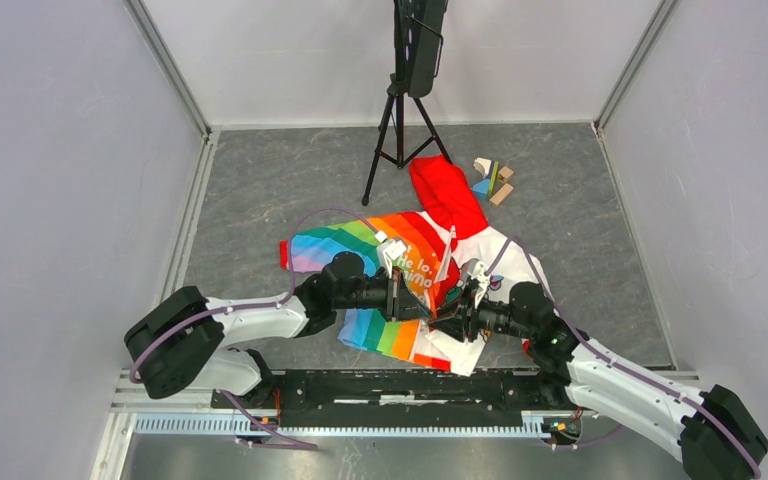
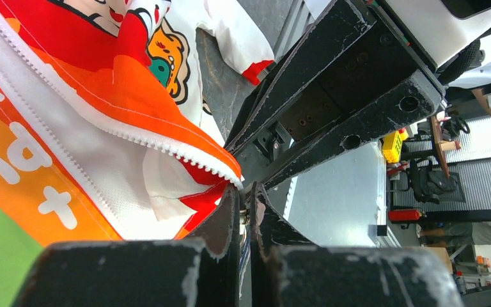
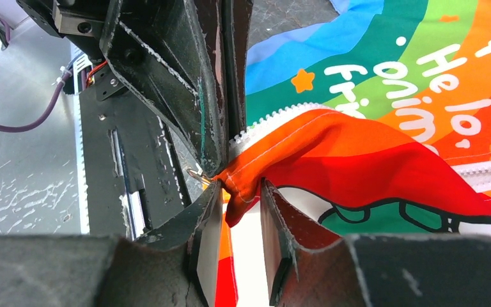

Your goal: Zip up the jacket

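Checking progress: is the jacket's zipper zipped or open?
Open. On the jacket, the two rows of zipper teeth lie apart with white fabric between; no meshed stretch shows.

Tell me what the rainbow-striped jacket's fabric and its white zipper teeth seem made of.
Rainbow-striped hooded jacket: thin, smooth woven fabric, likely polyester; crisp print, soft folds, visible stitching.
White zipper teeth: probably moulded plastic, matte; chunky, uniform, no metallic glint.

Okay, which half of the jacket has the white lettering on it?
The rainbow-striped half, lying to the left in the top view. The other half is white with cartoon animals instead.
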{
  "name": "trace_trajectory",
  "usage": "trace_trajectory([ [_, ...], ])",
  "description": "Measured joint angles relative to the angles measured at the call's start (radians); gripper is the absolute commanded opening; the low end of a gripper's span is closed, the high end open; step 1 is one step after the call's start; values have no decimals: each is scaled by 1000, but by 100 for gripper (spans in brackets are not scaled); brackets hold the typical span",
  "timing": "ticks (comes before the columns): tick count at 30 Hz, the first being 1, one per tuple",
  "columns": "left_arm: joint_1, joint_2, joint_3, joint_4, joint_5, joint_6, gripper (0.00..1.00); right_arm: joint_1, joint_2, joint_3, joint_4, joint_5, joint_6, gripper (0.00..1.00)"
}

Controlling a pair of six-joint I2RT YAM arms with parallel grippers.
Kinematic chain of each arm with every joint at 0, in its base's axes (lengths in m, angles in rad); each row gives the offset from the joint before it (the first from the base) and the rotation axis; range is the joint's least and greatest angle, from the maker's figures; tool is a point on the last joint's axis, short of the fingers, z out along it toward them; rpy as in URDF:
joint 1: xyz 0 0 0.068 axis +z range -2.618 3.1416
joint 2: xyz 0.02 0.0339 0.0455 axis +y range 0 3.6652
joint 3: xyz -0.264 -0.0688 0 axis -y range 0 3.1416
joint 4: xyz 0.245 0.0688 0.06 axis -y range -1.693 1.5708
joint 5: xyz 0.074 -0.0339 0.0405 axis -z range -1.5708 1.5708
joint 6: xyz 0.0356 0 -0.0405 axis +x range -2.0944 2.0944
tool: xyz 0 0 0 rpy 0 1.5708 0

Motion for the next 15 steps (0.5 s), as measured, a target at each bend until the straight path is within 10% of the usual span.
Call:
trace_trajectory([
  [11, 0, 0, 0, 23, 20, -1, 2, 0, -3, 0, 31, -8, 4, 40],
  [15, 0, 0, 0, 24, 19, 0, 2, 0, 3, 0, 39, -9, 2, 21],
])
